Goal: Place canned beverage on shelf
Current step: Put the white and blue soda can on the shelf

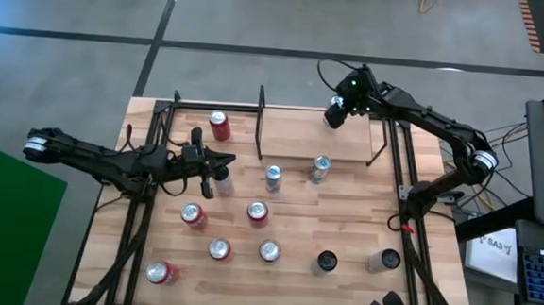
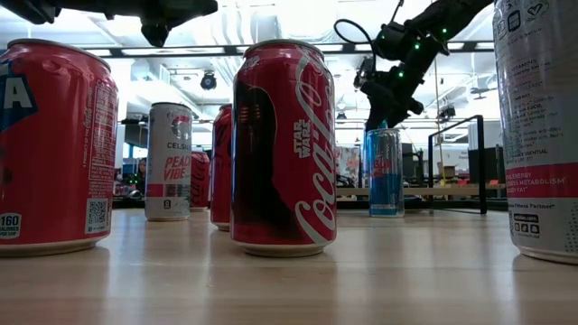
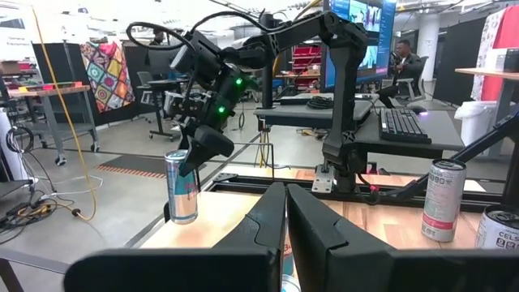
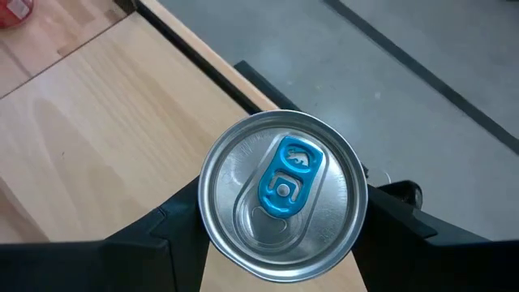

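Can (image 4: 282,199), silver with a blue tab, sits pinched between the fingers of the right tool (image 1: 337,112), held upright over the far edge of the shelf (image 1: 301,135). From the left wrist view the can's base looks to be at or just above the shelf board; contact cannot be told. The carry seems nearly done, with lowering, release and withdrawal left. The left tool (image 1: 216,165) waits pressed together above the tabletop (image 1: 343,233), well apart from the right one. Other cans (image 1: 257,211) stand on the tabletop, not yet shelved.
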{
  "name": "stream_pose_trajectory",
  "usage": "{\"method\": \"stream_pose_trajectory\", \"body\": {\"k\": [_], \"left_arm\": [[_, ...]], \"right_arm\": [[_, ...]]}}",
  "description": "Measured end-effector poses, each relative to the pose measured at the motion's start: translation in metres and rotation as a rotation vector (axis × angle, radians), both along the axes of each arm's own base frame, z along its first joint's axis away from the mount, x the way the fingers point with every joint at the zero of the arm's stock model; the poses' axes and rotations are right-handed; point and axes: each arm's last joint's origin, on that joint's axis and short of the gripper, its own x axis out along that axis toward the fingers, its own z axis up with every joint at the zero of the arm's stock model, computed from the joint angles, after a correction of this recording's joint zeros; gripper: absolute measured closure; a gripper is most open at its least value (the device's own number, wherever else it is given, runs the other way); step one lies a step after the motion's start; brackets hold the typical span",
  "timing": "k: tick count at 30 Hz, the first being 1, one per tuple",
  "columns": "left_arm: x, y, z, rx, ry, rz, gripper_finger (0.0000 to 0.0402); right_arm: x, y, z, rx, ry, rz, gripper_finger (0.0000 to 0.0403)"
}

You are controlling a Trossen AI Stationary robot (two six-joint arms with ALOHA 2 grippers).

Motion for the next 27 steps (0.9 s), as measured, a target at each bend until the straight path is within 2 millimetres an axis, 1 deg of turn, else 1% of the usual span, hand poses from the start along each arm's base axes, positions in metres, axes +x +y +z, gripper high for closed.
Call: {"method": "stream_pose_trajectory", "body": {"k": [8,23,27], "left_arm": [[0.000,0.000,0.000,0.000,0.001,0.000,0.0402],[0.000,0.000,0.000,0.000,0.001,0.000,0.0402],[0.000,0.000,0.000,0.000,0.001,0.000,0.0402]], "right_arm": [[-0.002,0.002,-0.007,-0.001,0.000,-0.001,0.0177],[-0.001,0.001,-0.009,0.001,-0.001,-0.004,0.0177],[-0.001,0.001,-0.013,-0.008,0.022,0.020,0.0177]]}}
